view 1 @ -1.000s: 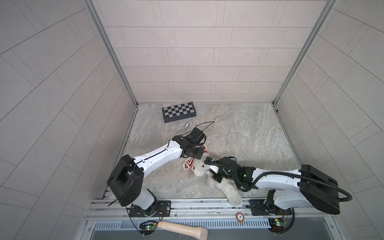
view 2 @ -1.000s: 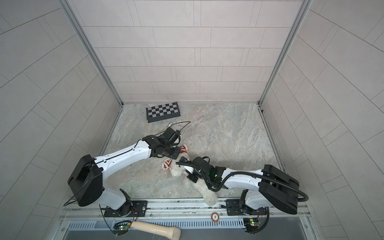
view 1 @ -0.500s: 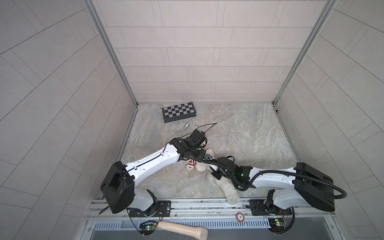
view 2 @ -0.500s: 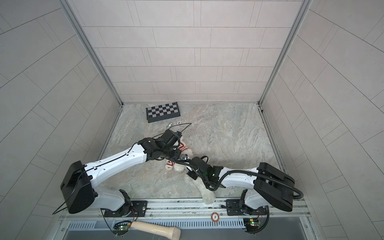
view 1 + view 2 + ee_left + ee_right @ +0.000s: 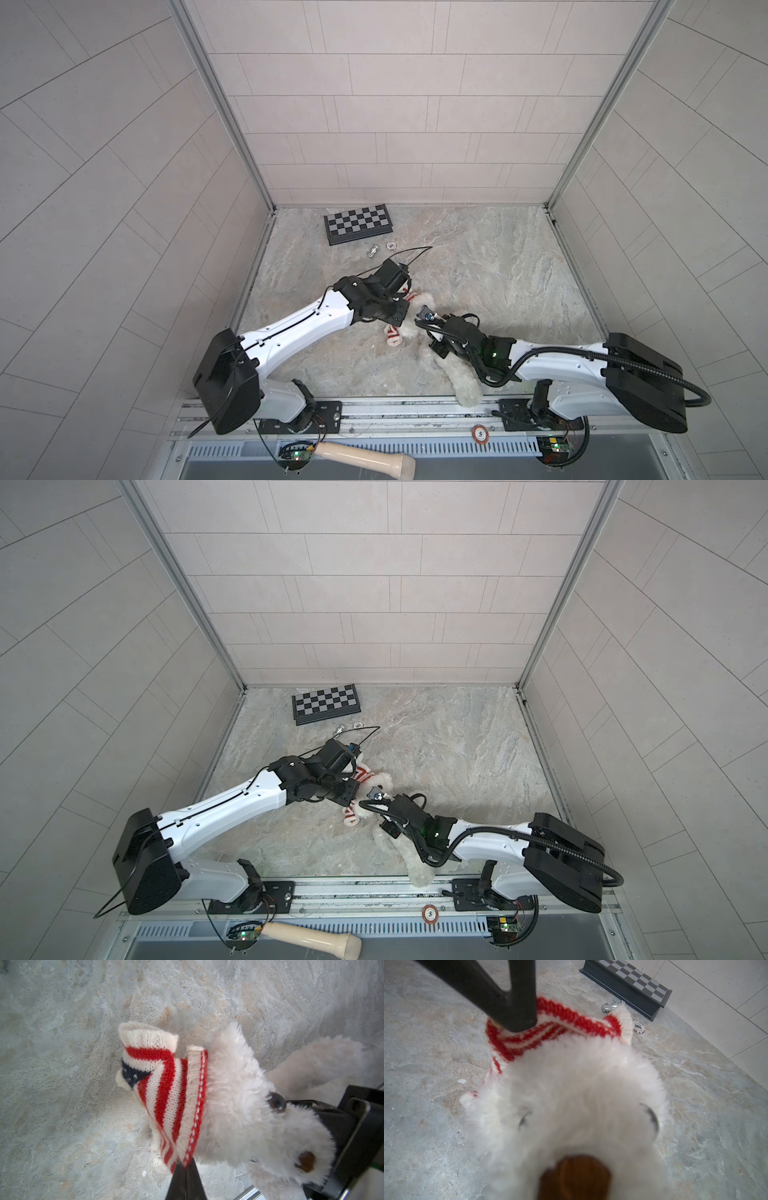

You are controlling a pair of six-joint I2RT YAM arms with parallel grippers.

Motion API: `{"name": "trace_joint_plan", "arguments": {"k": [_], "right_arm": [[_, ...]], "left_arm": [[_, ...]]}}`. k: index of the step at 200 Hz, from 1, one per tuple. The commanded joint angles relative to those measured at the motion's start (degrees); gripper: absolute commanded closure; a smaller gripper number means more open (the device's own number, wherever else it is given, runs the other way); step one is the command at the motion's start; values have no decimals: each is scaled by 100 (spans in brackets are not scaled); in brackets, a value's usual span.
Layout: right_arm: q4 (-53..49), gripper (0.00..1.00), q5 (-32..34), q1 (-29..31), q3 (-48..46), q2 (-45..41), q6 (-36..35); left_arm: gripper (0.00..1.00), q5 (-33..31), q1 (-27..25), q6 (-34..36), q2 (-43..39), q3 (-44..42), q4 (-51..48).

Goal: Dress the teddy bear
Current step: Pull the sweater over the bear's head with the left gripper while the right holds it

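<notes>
My left gripper [image 5: 185, 1164] is pinched together on the sweater [image 5: 166, 1088] hem, the teddy bear [image 5: 239, 1105] lying head-first just beside my tips; I should pull the hem evenly over both ears. Whether my right gripper [image 5: 417, 330] clamps its muzzle I cannot tell

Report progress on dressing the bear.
Done: the sweater caps the crown of the teddy bear. In hand: left gripper pinches its hem; right gripper holds the head. Left: pull it past the face, onto the body, arms through sleeves.
</notes>
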Motion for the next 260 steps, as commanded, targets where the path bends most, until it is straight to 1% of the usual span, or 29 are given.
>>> {"name": "trace_joint_plan", "arguments": {"k": [1,19,49,76,109,156,196,220,260], "right_arm": [[218,100,237,71,46,19,-10],[220,100,339,68,-26,-123,81],[201,100,267,81,-232,-693,158],[82,100,284,86,-344,-914,22],[-146,100,501,141,-227,-681,-149],[99,100,696,276,-134,-222,-337],[553,100,517,503,-269,-194,-545],[1099,100,179,622,-583,-329,-762],[1124,100,-314,621,-691,-318,-938]], "left_arm": [[100,105,-45,56,-124,117,-86],[100,-17,-65,165,-116,167,-222],[100,-215,-65,323,-109,152,-392],[100,-226,-67,338,-96,126,-362],[100,61,-63,233,-112,165,-162],[100,531,-67,50,-253,172,77],[100,671,-67,-48,-280,178,203],[100,725,-68,-41,-228,237,217],[100,829,-66,-114,-260,242,344]]}}
